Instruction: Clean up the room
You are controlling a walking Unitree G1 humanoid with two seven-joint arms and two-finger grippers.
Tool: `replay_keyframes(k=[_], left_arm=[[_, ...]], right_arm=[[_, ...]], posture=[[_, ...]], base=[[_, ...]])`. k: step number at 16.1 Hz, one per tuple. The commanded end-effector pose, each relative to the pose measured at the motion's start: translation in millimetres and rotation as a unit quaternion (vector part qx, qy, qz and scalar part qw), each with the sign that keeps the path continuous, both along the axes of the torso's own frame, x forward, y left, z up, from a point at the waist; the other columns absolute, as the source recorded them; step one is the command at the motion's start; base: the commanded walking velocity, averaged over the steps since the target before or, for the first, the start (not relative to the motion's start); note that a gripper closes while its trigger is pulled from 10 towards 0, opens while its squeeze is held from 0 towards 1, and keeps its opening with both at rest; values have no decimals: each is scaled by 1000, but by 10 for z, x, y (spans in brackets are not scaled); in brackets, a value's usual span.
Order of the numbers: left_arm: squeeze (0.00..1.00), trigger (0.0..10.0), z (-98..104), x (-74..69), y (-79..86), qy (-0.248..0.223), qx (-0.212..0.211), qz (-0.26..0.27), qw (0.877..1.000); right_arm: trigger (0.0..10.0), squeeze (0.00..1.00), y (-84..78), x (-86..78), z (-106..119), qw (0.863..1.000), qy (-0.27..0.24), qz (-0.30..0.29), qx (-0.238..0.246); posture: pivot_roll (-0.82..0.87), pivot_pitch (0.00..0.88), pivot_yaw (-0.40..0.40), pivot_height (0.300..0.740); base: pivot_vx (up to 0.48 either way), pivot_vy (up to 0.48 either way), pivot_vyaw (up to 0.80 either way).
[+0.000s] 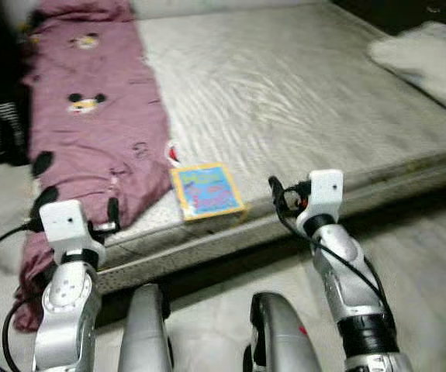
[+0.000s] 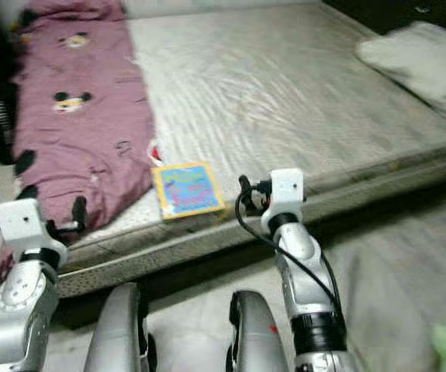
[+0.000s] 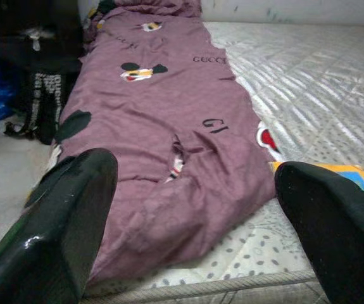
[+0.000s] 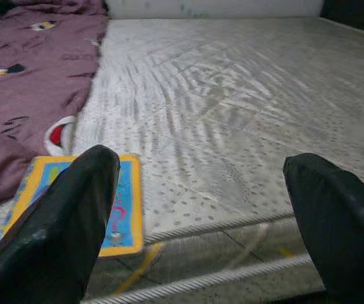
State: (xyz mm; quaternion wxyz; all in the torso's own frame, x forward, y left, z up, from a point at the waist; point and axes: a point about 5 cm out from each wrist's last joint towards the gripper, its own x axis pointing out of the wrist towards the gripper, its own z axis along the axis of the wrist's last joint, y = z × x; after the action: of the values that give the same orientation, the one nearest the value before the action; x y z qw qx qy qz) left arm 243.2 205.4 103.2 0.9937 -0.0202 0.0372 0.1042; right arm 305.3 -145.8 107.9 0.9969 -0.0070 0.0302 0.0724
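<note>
Bare grey mattress [image 1: 300, 93] across the upper frame, low on a pale floor [image 1: 432, 256]. Maroon blanket [image 1: 91, 116] along its left side; book [image 1: 205, 191] flat at centre near the front edge; pillow [image 1: 428, 58] upper right. Left gripper [image 3: 188, 209] and right gripper [image 4: 200, 209] both spread wide, empty, before the edge.

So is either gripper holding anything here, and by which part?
Nothing is held. The left gripper and right gripper are both open, hovering at the mattress edge near the book.
</note>
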Motion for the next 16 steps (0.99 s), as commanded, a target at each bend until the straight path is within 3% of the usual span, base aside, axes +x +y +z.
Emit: replay_keyframes(k=[1,5,16], left_arm=[[0,10000,53,31,-26,-11,-2,-5,1000],[0,10000,82,43,-60,-20,-5,-17,1000],[0,10000,71,64,-91,-14,-11,-25,1000]], right_arm=[[10000,0,-9,26,26,1000,-4,5,-12],[10000,0,12,32,33,1000,-8,12,-16],[10000,0,24,43,20,1000,-5,12,-13]], posture=[[-107,103,-16,611],[-108,106,-16,611],[-107,107,-12,611]], base=[[0,0,0],[0,0,208],[220,0,0]])
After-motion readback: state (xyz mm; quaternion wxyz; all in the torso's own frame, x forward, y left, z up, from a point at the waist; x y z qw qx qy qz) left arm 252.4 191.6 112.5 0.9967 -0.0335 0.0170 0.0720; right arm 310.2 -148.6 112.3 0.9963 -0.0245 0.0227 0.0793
